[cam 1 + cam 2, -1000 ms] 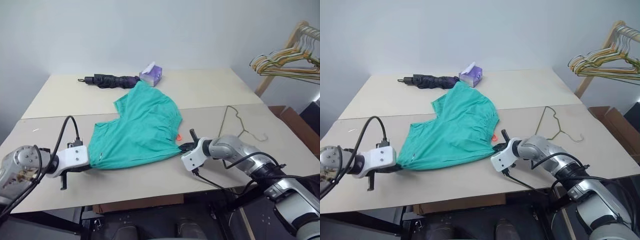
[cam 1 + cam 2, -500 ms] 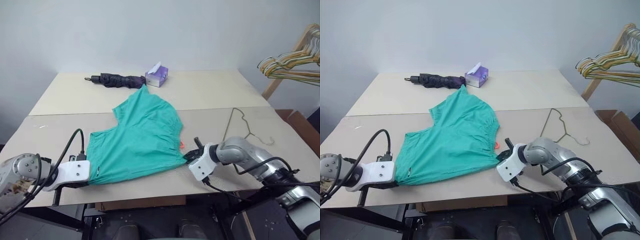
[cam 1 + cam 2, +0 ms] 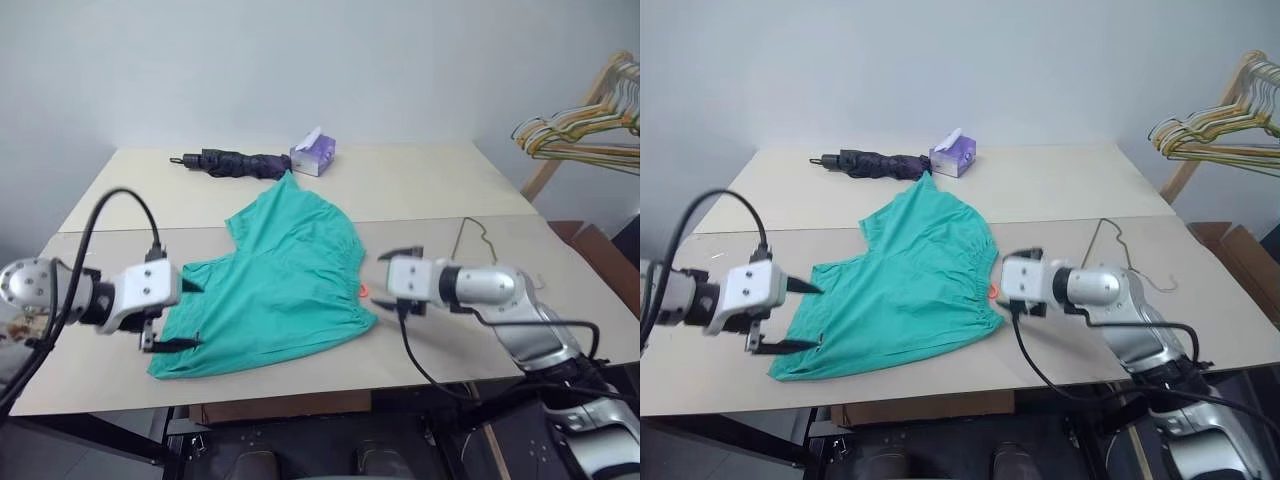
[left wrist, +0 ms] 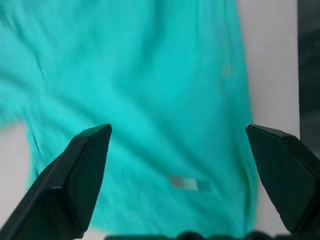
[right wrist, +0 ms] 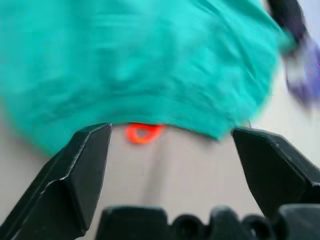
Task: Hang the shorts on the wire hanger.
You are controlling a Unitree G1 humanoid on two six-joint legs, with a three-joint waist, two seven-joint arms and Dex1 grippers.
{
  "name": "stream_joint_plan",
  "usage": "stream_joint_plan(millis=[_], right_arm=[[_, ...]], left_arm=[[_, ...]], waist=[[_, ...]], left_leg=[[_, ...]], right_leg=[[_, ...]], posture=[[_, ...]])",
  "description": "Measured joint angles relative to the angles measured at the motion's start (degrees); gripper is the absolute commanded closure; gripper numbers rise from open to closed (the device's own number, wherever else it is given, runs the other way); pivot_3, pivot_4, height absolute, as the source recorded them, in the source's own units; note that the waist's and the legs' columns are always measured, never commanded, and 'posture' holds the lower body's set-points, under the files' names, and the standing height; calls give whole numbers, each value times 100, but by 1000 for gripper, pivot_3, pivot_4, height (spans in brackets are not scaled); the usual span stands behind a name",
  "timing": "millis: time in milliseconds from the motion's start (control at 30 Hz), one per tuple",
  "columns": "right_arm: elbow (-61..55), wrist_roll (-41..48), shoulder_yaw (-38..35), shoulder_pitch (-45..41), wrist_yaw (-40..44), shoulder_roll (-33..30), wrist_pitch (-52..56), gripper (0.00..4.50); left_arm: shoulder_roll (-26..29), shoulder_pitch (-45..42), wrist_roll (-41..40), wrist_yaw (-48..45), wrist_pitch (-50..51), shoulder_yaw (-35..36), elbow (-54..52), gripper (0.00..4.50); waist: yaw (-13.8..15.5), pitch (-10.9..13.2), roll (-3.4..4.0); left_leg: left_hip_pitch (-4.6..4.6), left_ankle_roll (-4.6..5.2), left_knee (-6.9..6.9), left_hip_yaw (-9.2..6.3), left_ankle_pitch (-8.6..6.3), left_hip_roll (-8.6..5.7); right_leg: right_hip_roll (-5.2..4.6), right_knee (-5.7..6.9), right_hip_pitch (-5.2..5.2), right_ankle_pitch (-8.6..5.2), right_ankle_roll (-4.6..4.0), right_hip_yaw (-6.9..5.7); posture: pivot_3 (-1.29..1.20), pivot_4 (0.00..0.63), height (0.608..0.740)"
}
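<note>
Nearest to us, our left gripper (image 3: 172,315) hangs above the near left corner of the shorts (image 3: 275,285) with its two black fingers spread wide and nothing between them; our right gripper (image 3: 400,277) hovers just off the shorts' right edge, fingers spread as well and empty. The shorts lie flat on the near table (image 3: 300,370), teal-green soft cloth with a gathered waistband along the right side and one leg reaching back across the seam between the two tables. A small orange ring (image 5: 143,133) lies on the table at the waistband's edge. The wire hanger (image 3: 478,248), thin and grey, lies on the table to the right of the shorts, apart from them, partly behind our right arm.

A second ago both grippers were pinched on the cloth's near corners, down at table level; now they have let go and risen, and the cloth's near left corner lies slacker.

Farther back lie a dark folded umbrella (image 3: 228,161) and a purple tissue box (image 3: 314,153). The coloured hangers (image 3: 580,130) at the far right are cut off by the frame
</note>
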Motion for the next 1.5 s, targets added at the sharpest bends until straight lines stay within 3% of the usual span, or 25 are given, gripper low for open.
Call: stream_joint_plan(millis=[167, 233, 367, 633, 767, 1067, 1300, 1500], right_arm=[[371, 124, -695, -289, -1137, 1107, 2187, 0], [775, 244, -1200, -435, -1720, 1623, 2745, 0], [1434, 482, -1794, -624, -2382, 1968, 3138, 0], [1717, 633, -2147, -211, -3049, 1834, 3285, 0], [1097, 869, -2230, 170, -3009, 1691, 3675, 0], [-26, 1103, -2148, 896, -2912, 1002, 4335, 0], [-135, 1335, -1898, 253, -2717, 682, 4275, 0], [1346, 1421, -1874, -319, -2754, 870, 3895, 0]], left_arm=[[-687, -635, -58, 219, 173, -380, 16, 51], [-930, -895, -61, 322, 248, -483, 43, 51], [-1242, -1268, -14, 406, 250, -729, 154, 51], [-1336, -1634, 206, 333, -124, -995, 665, 51], [-1362, -1650, 213, 314, -223, -1011, 783, 51], [-1331, -1599, 201, 298, -265, -995, 796, 51], [-1567, -1607, -257, 409, -86, -722, 550, 51], [-1784, -1584, -727, 614, 219, -465, 255, 51]], waist=[[-73, -2, -1], [-130, -2, -1], [-235, -2, 0], [-558, -2, 0], [-682, -3, 2], [-676, -3, 1], [-727, -2, 4], [-662, -2, 3]], left_leg=[[-16, 1, 0, -5, 0, -1], [-18, 1, 1, -6, 0, -2], [-23, 2, 1, -13, -1, -3], [-30, 4, 0, -22, -2, -3], [-31, 4, 0, -31, -2, -3], [-28, 5, 0, -34, -2, -5], [-23, 6, 0, -35, -3, -5], [-30, 7, 0, -35, -4, -6]], right_leg=[[2, -1, -9, 1, 0, 0], [2, -2, -10, 2, 1, 1], [2, -8, -9, 2, 2, 0], [1, -8, -13, 1, 4, 0], [1, -8, -9, 0, 6, -2], [-1, -9, -4, -2, 10, -5], [1, -7, -2, -2, 10, -2], [0, -17, -3, 0, 12, -3]], posture=[[-55, 0, 740], [-55, 0, 740], [-79, 0, 740], [-101, 0, 740], [-102, 0, 740], [-88, 0, 740], [-72, 0, 740], [-43, 0, 740]])
